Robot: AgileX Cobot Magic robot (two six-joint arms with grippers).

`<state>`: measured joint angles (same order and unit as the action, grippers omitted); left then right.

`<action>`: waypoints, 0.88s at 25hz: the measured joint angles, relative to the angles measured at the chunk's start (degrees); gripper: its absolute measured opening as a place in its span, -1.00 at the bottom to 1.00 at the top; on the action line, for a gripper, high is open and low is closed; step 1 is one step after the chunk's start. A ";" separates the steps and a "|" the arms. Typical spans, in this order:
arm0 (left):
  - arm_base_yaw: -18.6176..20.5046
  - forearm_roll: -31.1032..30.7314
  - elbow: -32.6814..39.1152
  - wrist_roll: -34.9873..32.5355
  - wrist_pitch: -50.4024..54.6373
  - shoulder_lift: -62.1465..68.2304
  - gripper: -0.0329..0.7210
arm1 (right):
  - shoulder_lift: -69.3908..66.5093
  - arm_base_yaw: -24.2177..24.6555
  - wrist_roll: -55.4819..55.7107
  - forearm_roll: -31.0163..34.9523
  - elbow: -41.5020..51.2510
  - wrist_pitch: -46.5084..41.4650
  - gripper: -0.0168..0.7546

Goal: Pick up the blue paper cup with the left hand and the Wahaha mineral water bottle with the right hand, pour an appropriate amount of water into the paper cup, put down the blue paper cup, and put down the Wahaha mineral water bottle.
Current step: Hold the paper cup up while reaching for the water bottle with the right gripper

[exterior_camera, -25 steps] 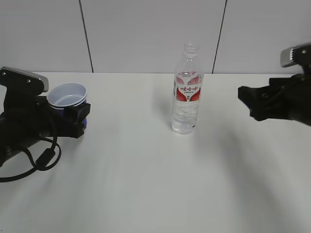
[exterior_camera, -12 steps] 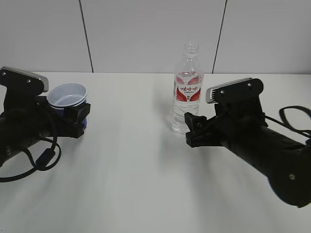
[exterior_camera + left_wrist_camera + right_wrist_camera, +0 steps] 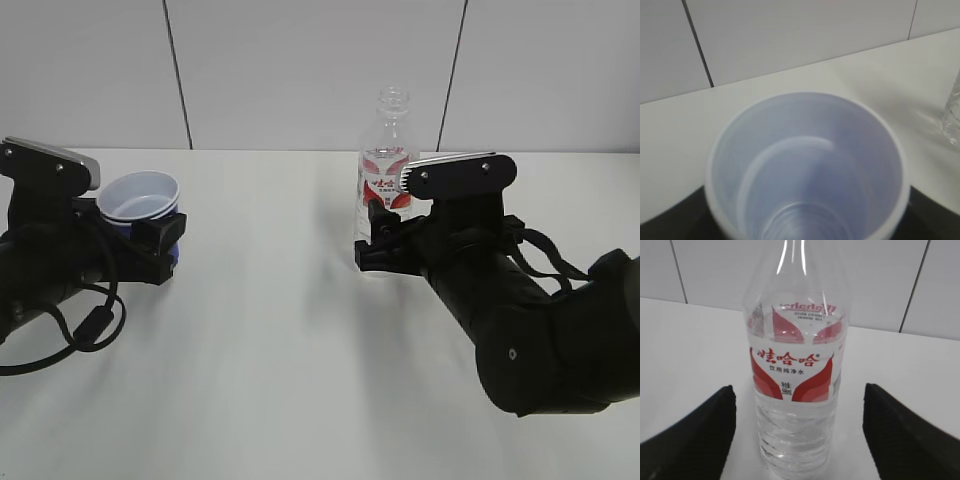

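The blue paper cup (image 3: 140, 196), white inside, sits between the jaws of my left gripper (image 3: 142, 228) at the left of the table. In the left wrist view the cup (image 3: 805, 165) fills the frame with black fingers at both lower corners; the gripper (image 3: 807, 220) is shut on it. The Wahaha mineral water bottle (image 3: 388, 135) stands upright and capless at the table's middle. My right gripper (image 3: 374, 242) is open around its lower body. In the right wrist view the bottle (image 3: 797, 370) stands between the two black fingers (image 3: 700, 435) of the gripper (image 3: 797, 435), with gaps on both sides.
The white table (image 3: 280, 350) runs to a white panelled wall (image 3: 300, 70) behind. The left arm's black cable (image 3: 90, 330) loops on the table at the left. The bottle's edge shows at the right of the left wrist view (image 3: 952, 120).
My right arm has moved in from the right edge to the bottle, and its open jaws now stand on either side of it. The left gripper and cup have not moved.
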<state>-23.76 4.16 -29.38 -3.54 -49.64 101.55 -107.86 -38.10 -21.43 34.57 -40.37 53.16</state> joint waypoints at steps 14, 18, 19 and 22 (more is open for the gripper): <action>0.00 0.00 0.00 0.00 0.13 0.00 0.49 | -3.20 1.42 1.26 -0.47 -3.37 -1.46 0.79; 0.00 0.00 0.00 0.00 0.22 0.00 0.49 | -4.92 2.18 1.35 -0.71 -5.35 -1.74 0.79; 0.00 0.00 0.00 0.00 0.22 0.00 0.49 | -5.45 2.32 1.66 -0.85 -5.69 -1.77 0.79; 0.00 0.00 0.00 0.00 0.22 0.00 0.49 | -6.79 3.19 2.95 -1.71 -6.53 -2.04 0.79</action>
<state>-23.76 4.16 -29.38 -3.54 -49.43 101.55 -114.65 -34.91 -18.47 32.86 -46.90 51.12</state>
